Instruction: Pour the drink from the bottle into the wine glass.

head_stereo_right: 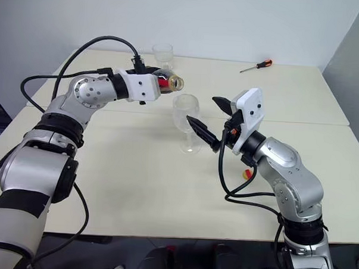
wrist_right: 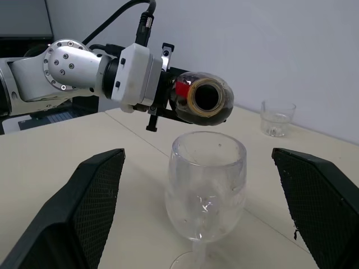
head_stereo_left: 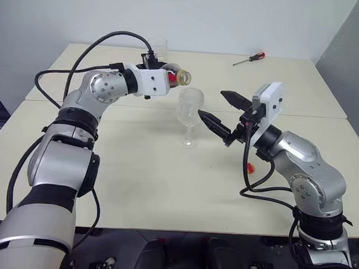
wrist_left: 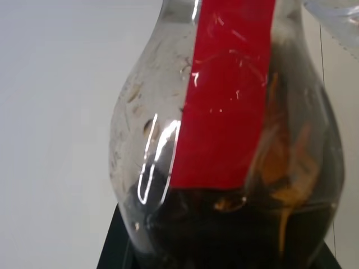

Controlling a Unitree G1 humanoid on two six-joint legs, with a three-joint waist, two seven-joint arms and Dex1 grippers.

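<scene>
A: So where's the bottle (head_stereo_right: 168,81)?
B: Clamped in the left claw (head_stereo_left: 167,78), tipped level above the wine glass (head_stereo_left: 191,105) on the bench (head_stereo_left: 165,181)

A: Right claw (head_stereo_left: 221,112)?
B: Spread apart, pointing toward the glass

Two shiny silver arms, round joints, black bands between parts. Small screws on joints. White box on each wrist. Black cables loop along arms. Black pointed fingers (head_stereo_left: 214,122) with bumpy pads.
</scene>
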